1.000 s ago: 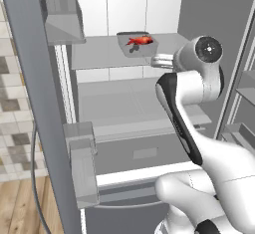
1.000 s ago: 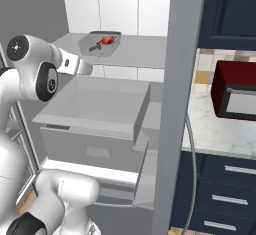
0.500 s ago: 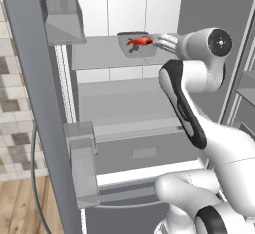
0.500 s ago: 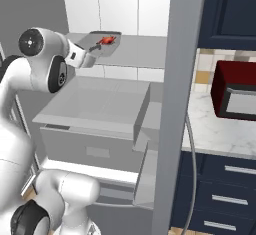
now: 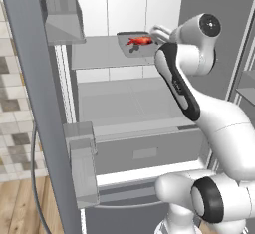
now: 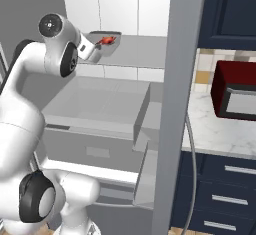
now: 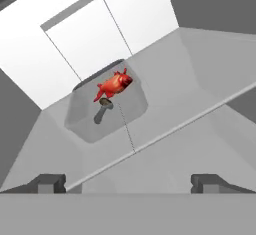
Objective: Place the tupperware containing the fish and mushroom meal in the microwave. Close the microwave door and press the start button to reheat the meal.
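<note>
End effector (image 7: 128,181) spread wide, holding nothing, hovers just short of fridge shelf (image 5: 99,54) edge. Tupperware (image 7: 107,110) straight ahead, further in on shelf, near back wall, apart from fingertips (image 7: 49,183). Long axis runs diagonally across hand view. Fish and mushroom meal (image 7: 114,86) inside (fish toward far end, mushroom nearer). Judgement: forward reach needed, jaws straddling tray's short width. Versus a second ago: arm extended toward shelf, end effector much closer to tray; tray unmoved.

Stood open: fridge door (image 5: 37,103) with two grey bins; glass shelf (image 5: 99,54) above wide grey drawers (image 6: 95,109). Marble counter (image 6: 220,131) over navy cabinets (image 6: 225,194), beside tiled wall (image 5: 15,113)
</note>
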